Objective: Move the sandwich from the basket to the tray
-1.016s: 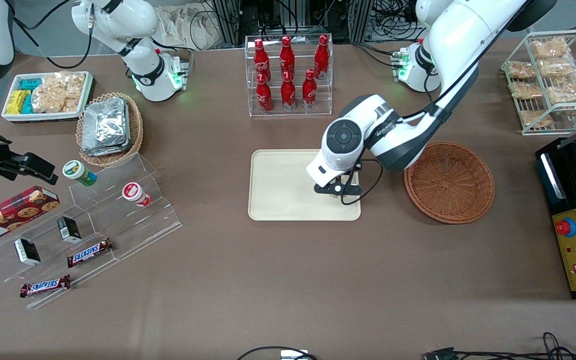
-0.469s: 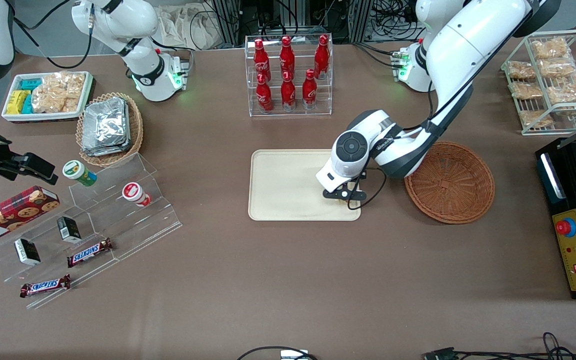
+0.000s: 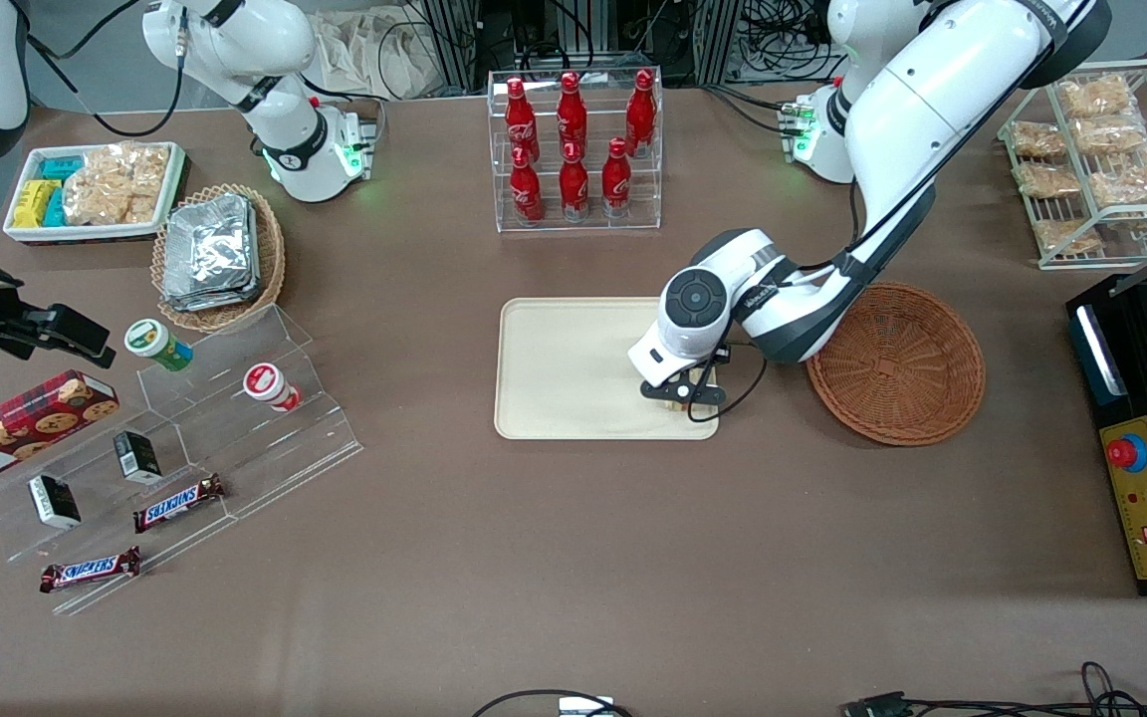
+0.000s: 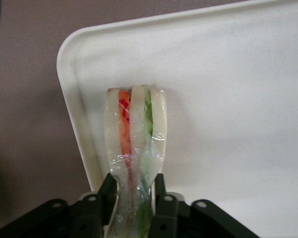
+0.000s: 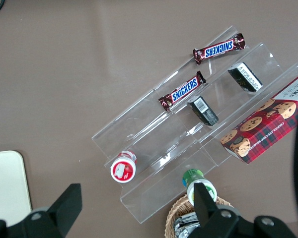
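Observation:
The sandwich, a wrapped wedge of pale bread with orange, red and green filling, is in my left gripper, whose fingers are opening around its wrapped end. It rests on the cream tray, near the tray's rounded corner. In the front view the gripper is over the tray, at the corner nearest the camera and beside the round brown wicker basket. The basket holds nothing. The arm's hand hides the sandwich in the front view.
A clear rack of red bottles stands farther from the camera than the tray. An oval basket of foil packets, a white snack tray and a clear stepped stand lie toward the parked arm's end. A wire rack and black machine flank the round basket.
My gripper has moved a little toward the basket side of the tray and has come lower over it, now letting go of the sandwich.

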Action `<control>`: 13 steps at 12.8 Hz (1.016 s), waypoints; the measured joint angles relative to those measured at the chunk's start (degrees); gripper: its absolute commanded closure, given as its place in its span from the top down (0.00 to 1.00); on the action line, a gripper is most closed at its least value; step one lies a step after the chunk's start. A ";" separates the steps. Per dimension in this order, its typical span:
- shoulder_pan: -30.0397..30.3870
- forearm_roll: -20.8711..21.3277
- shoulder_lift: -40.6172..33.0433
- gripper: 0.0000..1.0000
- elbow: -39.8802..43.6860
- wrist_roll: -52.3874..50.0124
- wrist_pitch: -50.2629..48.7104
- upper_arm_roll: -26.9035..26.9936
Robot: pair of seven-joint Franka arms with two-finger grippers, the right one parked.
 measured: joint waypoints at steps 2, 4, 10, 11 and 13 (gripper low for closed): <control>0.05 0.01 0.00 1.00 0.04 -0.41 0.00 0.02; 0.10 0.02 0.00 1.00 0.13 -1.31 -0.01 0.03; 0.34 0.02 -1.75 1.00 4.32 -2.09 -5.87 -0.07; 0.41 -0.09 -3.33 1.00 5.74 -2.09 -8.71 -0.31; 0.54 -4.02 -8.78 1.00 7.43 -1.99 -12.49 -0.79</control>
